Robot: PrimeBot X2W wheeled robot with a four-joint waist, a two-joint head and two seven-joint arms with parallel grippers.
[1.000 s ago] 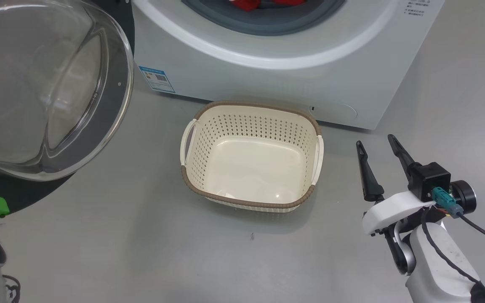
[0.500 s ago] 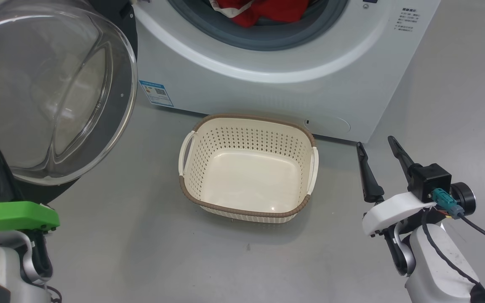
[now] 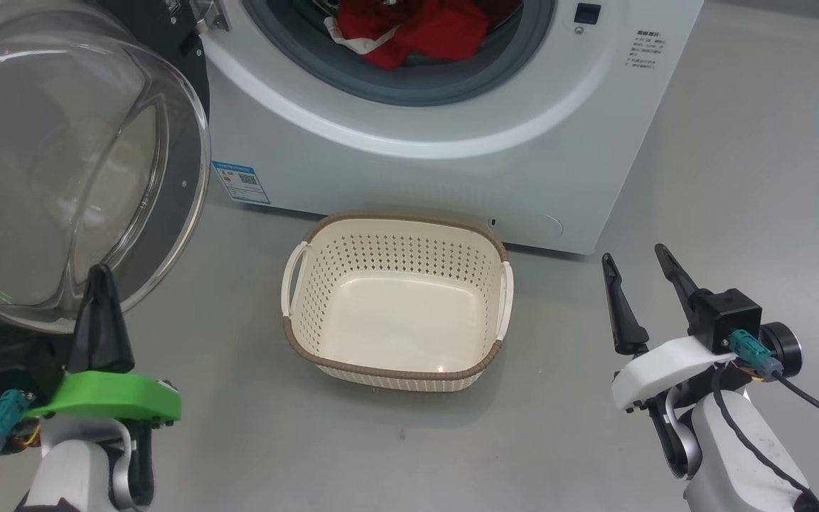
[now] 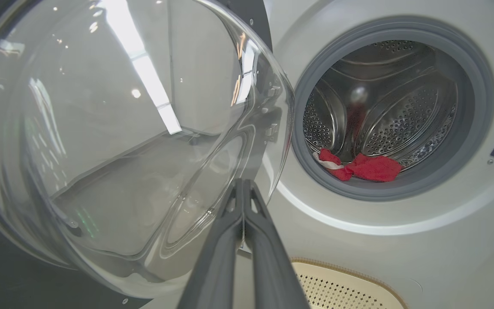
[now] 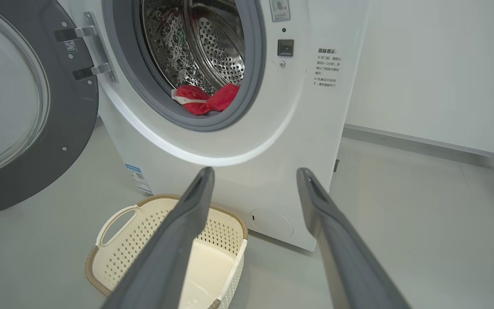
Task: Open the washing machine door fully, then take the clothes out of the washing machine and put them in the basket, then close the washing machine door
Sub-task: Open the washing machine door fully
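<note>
clothes cut off above, door cropped left

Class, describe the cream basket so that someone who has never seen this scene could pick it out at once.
Find the big white front-loading washing machine with its round glass door swung open. On the grey floor in front of it sits a small cream rectangular plastic basket. Perforated sides, a brown woven-look rim and two side handles set it apart.

The washing machine door runs off my head view's left edge, the clothes off its top; the printed text is unreadably small; my right fingers cover some of the basket in my right wrist view
</note>
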